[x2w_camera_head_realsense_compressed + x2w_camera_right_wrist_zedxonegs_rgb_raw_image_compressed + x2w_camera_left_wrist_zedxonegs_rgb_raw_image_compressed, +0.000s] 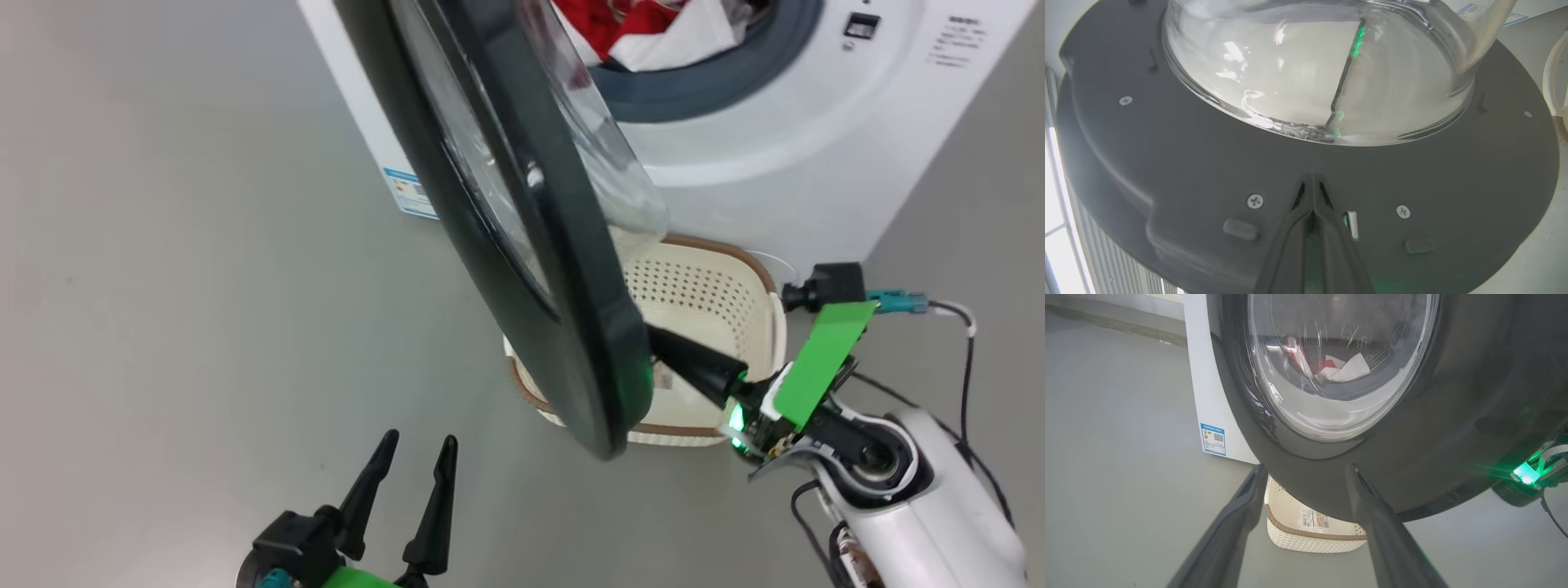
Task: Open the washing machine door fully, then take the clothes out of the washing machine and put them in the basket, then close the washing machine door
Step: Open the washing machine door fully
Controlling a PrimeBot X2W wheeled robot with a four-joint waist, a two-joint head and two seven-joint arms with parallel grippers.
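Grey bare floor [163, 245] all round the washing machine [816, 163], so there's plenty of room to swing. Its door [506, 204] stands roughly half open, sticking out from the machine's front. The basket [702, 286] sits on the floor right in front of the machine, partly under the door's lower edge. The clothes [645, 28], red and white, lie inside the machine's opening.

The right gripper [1312, 179] has its 2 fingers pinched together on nothing, tips pressed to the door's inner face between the glass bowl [1323, 73] and the edge. The left gripper [419, 443] is spread wide and empty, out in front of the machine on the door's outer side.

My take: we're mid door-opening. Push slowly along the hinge arc and let the tips slide rather than dig in. Slipping off the edge looks like the main risk.
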